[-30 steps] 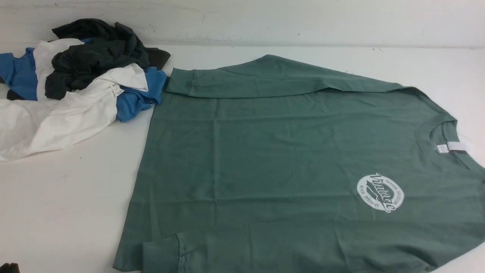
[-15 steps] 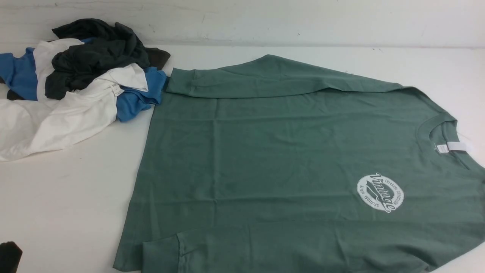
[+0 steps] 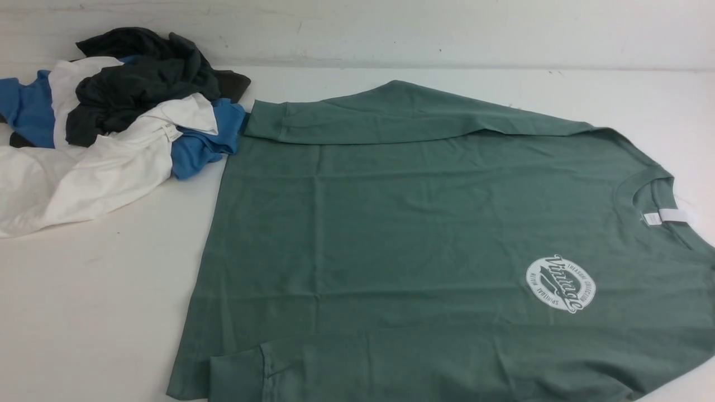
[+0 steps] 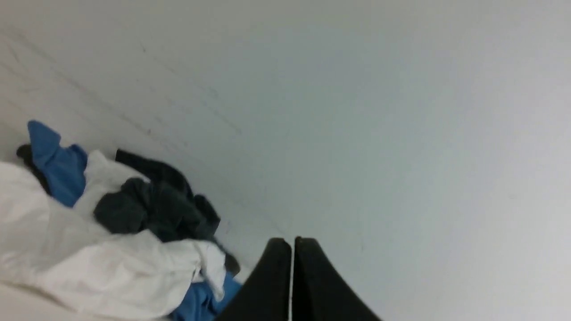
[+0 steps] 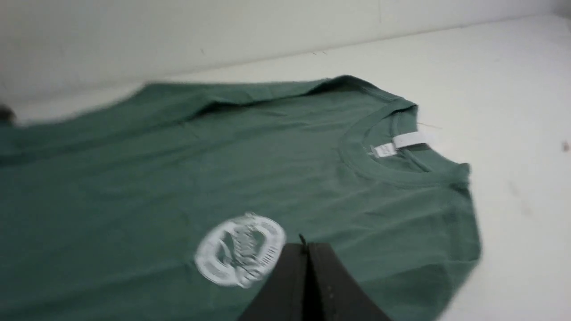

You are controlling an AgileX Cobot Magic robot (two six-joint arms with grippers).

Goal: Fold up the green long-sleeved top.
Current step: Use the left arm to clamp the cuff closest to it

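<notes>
The green long-sleeved top [image 3: 424, 234] lies flat on the white table, collar to the right, hem to the left, both sleeves folded in along its far and near edges. Its round white logo [image 3: 560, 283] faces up and a white neck label [image 3: 665, 216] shows inside the collar. Neither gripper appears in the front view. In the right wrist view my right gripper [image 5: 307, 248] is shut and empty above the top [image 5: 178, 178], close to the logo [image 5: 238, 248]. In the left wrist view my left gripper [image 4: 292, 243] is shut and empty, aimed at the wall.
A heap of other clothes [image 3: 111, 123], white, blue and dark charcoal, sits at the table's far left corner, its blue part touching the top's far cuff. The same pile [image 4: 111, 240] shows in the left wrist view. A white wall [image 3: 391, 28] runs along the back.
A dark part of the left arm that stood at the lower left corner of the front view has gone out of sight. The top has not moved.
</notes>
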